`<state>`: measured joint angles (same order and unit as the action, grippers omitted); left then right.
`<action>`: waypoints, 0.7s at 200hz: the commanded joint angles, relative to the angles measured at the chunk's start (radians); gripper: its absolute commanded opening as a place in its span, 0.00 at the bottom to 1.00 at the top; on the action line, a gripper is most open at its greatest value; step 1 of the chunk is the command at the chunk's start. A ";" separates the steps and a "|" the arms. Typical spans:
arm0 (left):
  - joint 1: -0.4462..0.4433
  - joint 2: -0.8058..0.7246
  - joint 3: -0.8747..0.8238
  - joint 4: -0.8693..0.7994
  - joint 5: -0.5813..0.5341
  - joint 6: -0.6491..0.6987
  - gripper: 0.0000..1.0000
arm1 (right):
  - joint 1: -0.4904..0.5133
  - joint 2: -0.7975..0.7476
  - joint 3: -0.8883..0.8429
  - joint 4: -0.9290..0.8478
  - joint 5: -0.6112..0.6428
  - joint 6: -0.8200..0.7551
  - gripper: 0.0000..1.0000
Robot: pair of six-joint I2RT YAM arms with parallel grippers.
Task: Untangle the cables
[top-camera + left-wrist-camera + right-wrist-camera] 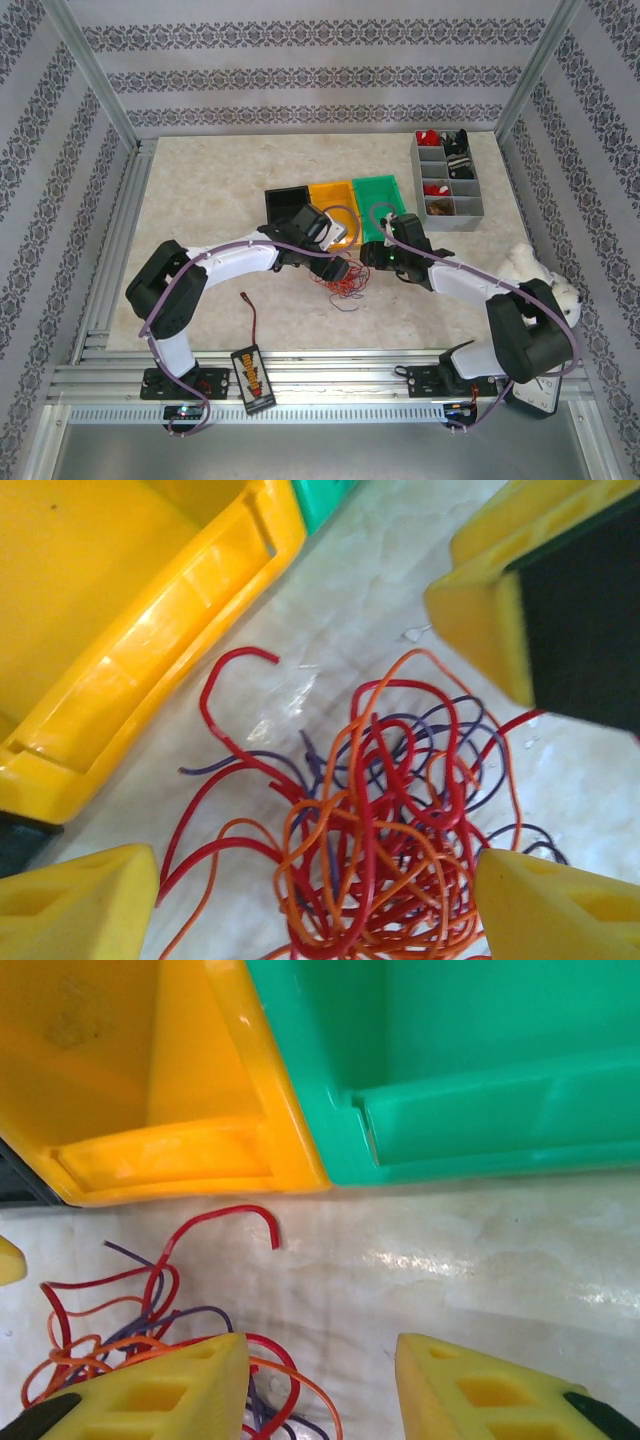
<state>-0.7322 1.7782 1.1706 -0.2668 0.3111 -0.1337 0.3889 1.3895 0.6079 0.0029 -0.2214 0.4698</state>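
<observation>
Left fingers (80,900) apart astride cables (380,820); battery pack (253,377) label illegible.

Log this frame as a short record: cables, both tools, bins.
cables: red, orange and purple wires, one tangle on the table
left tool: open, fingers either side of the tangle
right tool: open, beside the tangle, nothing held
bins: yellow bin and green bin touching side by side, beyond the tangle
</observation>
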 commanded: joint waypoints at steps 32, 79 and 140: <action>-0.009 0.023 0.046 -0.085 0.078 0.036 0.81 | 0.008 0.070 0.000 -0.010 -0.046 -0.033 0.44; -0.009 0.061 0.046 -0.094 0.087 0.030 0.81 | 0.015 0.128 0.021 -0.026 -0.039 -0.044 0.44; -0.009 0.089 0.046 -0.106 0.076 0.040 0.78 | 0.016 -0.026 -0.015 -0.052 0.007 -0.047 0.45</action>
<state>-0.7322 1.8423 1.2034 -0.3313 0.3847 -0.1207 0.3908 1.4422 0.6071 -0.0238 -0.2359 0.4416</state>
